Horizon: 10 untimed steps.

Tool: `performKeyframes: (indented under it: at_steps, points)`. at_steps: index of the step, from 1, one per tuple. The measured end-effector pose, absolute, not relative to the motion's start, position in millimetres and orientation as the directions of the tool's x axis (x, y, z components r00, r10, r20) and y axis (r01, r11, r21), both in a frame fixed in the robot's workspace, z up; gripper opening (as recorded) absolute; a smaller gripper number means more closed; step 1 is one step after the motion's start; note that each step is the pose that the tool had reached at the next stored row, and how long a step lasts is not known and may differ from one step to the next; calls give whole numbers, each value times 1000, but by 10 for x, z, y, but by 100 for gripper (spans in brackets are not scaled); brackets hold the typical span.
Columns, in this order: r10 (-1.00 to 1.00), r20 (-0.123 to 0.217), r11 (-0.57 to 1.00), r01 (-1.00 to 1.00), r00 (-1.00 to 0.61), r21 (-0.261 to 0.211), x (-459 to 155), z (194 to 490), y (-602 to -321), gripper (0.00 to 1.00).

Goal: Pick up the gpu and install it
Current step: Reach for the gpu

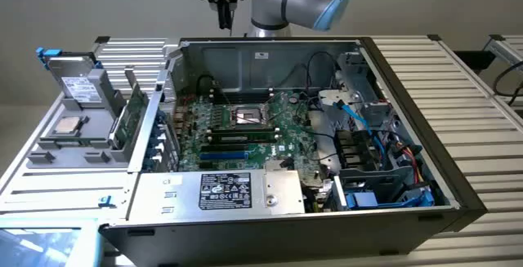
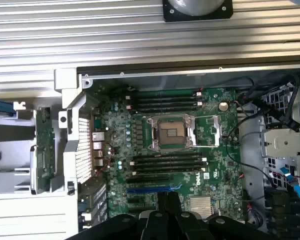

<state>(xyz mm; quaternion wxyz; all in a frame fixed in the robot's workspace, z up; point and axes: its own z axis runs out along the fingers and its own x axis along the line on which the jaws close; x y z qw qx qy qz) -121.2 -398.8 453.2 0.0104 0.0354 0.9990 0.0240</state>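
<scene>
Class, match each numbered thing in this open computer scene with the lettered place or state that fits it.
Things:
1 gpu
2 processor socket
3 tool
4 blue cable

Places or states:
A shut, raised above the case
B on edge in the grey holder outside the case
C on the motherboard
D inside the case, towards the exterior view's right

Pairs: 1-B; 2-C; 3-A; 4-D
</scene>
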Motion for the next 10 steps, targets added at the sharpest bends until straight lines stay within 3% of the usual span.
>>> performKeyframes:
  at_steps: [10]
  points:
    - [71,-19,996,70,-997,52,-1377,4551,-3987,12]
